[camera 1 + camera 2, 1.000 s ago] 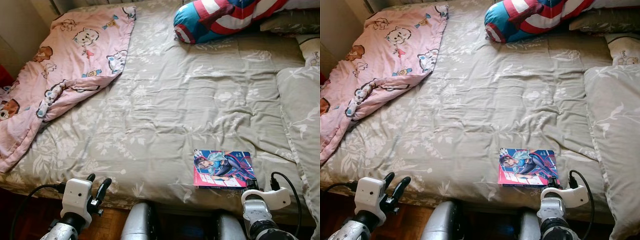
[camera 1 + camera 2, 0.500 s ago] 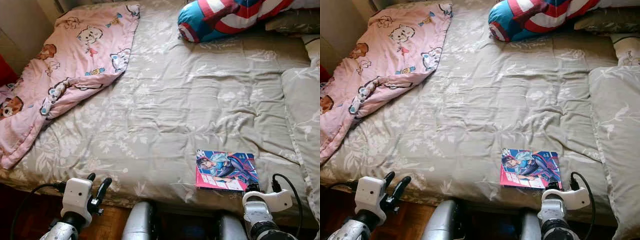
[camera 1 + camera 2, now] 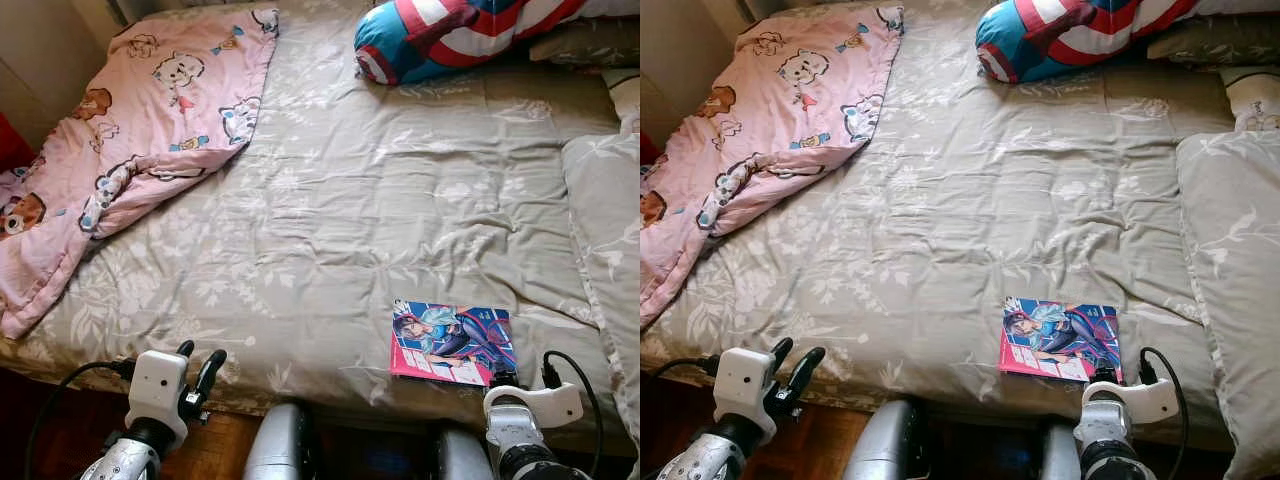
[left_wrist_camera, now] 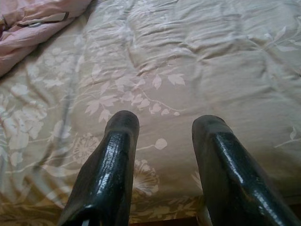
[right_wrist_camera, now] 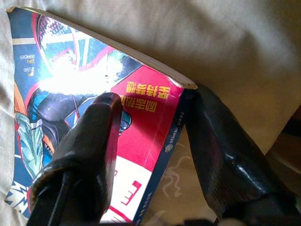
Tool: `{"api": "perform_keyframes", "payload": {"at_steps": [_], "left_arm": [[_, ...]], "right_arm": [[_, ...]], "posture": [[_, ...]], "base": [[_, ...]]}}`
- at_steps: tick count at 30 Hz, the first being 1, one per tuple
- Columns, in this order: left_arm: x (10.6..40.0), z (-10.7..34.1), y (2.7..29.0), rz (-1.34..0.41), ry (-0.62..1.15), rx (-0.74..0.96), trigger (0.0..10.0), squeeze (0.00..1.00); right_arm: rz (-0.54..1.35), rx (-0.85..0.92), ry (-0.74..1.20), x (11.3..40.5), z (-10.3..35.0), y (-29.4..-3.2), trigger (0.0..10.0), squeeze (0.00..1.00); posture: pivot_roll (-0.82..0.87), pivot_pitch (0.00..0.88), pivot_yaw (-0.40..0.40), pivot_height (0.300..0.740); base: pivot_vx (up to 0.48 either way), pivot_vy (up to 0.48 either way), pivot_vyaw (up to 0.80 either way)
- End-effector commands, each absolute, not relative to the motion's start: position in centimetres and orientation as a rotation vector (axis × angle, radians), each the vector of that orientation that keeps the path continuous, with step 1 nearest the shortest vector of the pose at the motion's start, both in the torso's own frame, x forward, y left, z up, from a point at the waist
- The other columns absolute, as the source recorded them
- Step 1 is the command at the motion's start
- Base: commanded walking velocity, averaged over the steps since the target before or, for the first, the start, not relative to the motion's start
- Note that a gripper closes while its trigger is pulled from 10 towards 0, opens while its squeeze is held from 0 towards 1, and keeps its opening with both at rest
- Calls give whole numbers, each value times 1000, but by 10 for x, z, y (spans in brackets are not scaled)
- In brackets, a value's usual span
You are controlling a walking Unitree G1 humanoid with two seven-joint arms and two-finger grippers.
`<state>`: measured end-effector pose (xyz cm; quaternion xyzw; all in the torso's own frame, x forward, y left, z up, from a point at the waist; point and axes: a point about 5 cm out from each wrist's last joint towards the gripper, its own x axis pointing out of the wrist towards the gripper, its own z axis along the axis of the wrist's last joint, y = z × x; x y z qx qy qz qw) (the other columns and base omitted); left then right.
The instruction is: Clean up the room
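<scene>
Bedroom, seen from the foot of one bed (image 3: 330,200) covered by a grey-green quilt printed with pale leaves and flowers; quilt lightly wrinkled across the middle of the frame.

One pink blanket (image 3: 130,130) with cartoon animal prints lies crumpled over the upper left of the frame, its lower end trailing off the bed's left edge.

One bolster-shaped cushion (image 3: 450,35) in red, white and blue with a star-shield motif sits at the top right.

Pillows (image 3: 1230,270) in the same leaf fabric lie along the right edge; at least two count clearly, one long one at right and one at the top right corner behind the cushion. A further pale one with a small print peeks between them.

One comic book (image 3: 452,342) lies flat on the quilt at the lower right, near the bed's front edge; cover pink and blue with a drawn figure.

Right gripper (image 5: 155,136) is at the book's near corner. In the right wrist view the jaws straddle that corner, one finger over the cover, the other beside the spine edge; jaws apart, not clamped.

Left gripper (image 4: 164,155) hovers at the lower left above the bed's front edge, jaws moderately wide, holding nothing.

Dark wooden floor (image 3: 220,455) shows below the bed's edge.
</scene>
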<state>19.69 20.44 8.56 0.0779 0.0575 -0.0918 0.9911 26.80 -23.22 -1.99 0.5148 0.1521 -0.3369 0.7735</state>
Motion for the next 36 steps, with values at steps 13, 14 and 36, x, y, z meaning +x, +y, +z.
{"api": "perform_keyframes", "payload": {"at_steps": [13, 14, 36], "left_arm": [[193, 76, 205, -181, 161, 170, 10000, 0], [193, 76, 205, -181, 161, 170, 10000, 0], [209, 68, 194, -178, 138, 139, 10000, 0]], "right_arm": [[-736, 1081, 434, 259, -31, -221, 10000, 0], [-736, 1081, 434, 259, -31, -221, 10000, 0], [-824, 995, 378, 239, -39, -235, 10000, 0]], "posture": [[161, 232, 125, 648], [161, 232, 125, 648], [82, 194, 80, 648]], "base": [[0, 0, 0], [0, 0, 0], [0, 0, 0]]}}
